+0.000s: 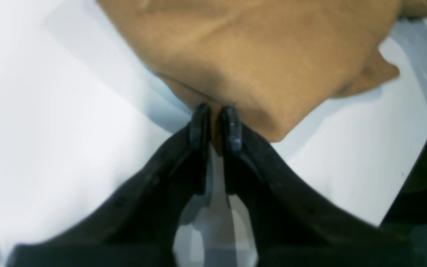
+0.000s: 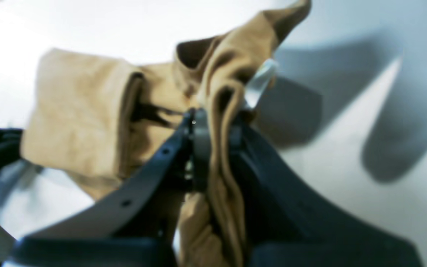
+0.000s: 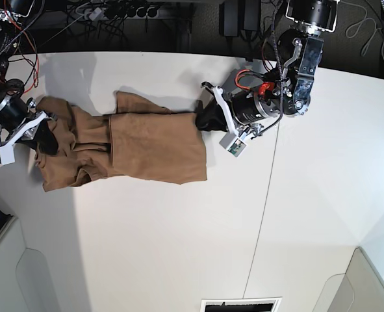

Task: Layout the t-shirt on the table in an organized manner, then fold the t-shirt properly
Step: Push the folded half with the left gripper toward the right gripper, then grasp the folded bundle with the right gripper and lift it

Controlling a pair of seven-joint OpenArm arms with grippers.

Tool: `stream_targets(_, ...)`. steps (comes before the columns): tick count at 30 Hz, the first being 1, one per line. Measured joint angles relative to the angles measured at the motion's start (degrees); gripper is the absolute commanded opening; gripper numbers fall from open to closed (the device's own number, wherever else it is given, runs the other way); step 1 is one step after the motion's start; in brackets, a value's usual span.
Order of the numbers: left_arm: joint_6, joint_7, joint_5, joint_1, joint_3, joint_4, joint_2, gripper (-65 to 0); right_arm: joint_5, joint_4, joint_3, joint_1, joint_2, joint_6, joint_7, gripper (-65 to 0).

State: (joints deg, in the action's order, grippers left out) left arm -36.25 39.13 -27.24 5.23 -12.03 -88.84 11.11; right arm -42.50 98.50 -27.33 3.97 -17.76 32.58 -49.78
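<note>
Left fingers nearly together, pinching shirt hem edge; thin cloth fold sits between them. Right fingers clamped on bunched cloth near neck, white tag just beside. Shirt hangs above tabletop, stretched between both arms: right one at collar end, left one at hem end. Collar end crumpled, one part doubled over. Grips at opposite ends likely meant for pulling cloth taut and flat before folding.

Black, tapered gripper fingers; white brackets, red and black cables, small labels on both arms.
</note>
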Motion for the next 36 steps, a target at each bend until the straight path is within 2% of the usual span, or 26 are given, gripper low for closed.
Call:
stream_targets(3, 0.0, 0.0, -0.2, 0.0, -2.1, 0.0, 0.0, -58.2, -0.1, 3.3, 1.5, 0.0, 2.2, 0.0, 0.5, -65.0)
stream_targets(7, 0.0, 0.0, -0.2, 0.0, -4.5, 0.0, 0.0, -58.2, 0.5, 5.0, 8.3, -1.0, 5.6, 0.0, 0.6, -65.0)
stream_targets(10, 0.0, -0.2, -0.3, 0.0, -5.3, 0.0, -0.1, -58.2, 3.0, 5.0, 16.2, -2.7, 8.0, 0.0, 0.9, -65.0)
stream_targets(14, -0.2, -0.2, 0.1, 0.0, -5.2, 0.0, 0.0, -58.1, 10.5, 5.0, 26.3, -3.0, 10.5, 0.2, 0.9, -65.0)
stream_targets(15, -0.2, -0.2, 0.5, 0.0, -5.1, 0.0, 0.0, -58.1, 11.6, 5.0, 28.7, -2.9, 10.8, 0.2, 0.9, -60.4)
stream_targets(17, -0.3, -0.2, 0.8, 0.0, -4.8, 0.0, 0.0, -58.1, 13.4, 5.0, 32.6, -2.9, 10.8, 0.2, 0.9, -40.3)
stream_targets(18, -0.4, -0.2, 0.8, 0.0, -4.4, 0.0, 0.0, -58.1, 13.9, 5.0, 33.9, -2.9, 10.8, 0.2, 0.9, -33.0)
stream_targets(19, -0.4, -0.2, 0.8, 0.1, -4.0, 0.0, 0.0, -58.1, 14.5, 5.0, 34.7, -2.9, 10.8, 0.1, 0.9, -29.1)
stream_targets(23, -0.4, 0.1, -0.1, 0.2, -0.9, 0.0, -0.1, -58.1, 14.5, 5.0, 35.2, -3.3, 10.8, 0.1, 1.4, -28.8)
stream_targets(27, -0.2, 3.4, -3.4, 0.4, 5.2, -0.6, 0.0, -58.1, 15.0, 7.1, 34.2, -4.9, 10.8, 0.0, 1.5, -28.8)
stream_targets(32, -1.6, 6.3, -7.2, 0.6, 11.4, -3.4, 0.3, -58.1, 14.5, 8.8, 28.9, -7.5, 10.8, 0.0, 1.7, -28.8)
stream_targets(36, -1.7, 7.0, -8.3, 0.7, 11.0, -3.5, 0.9, -58.1, 15.4, 8.5, 23.5, -8.7, 10.8, -0.8, 2.0, -29.6)
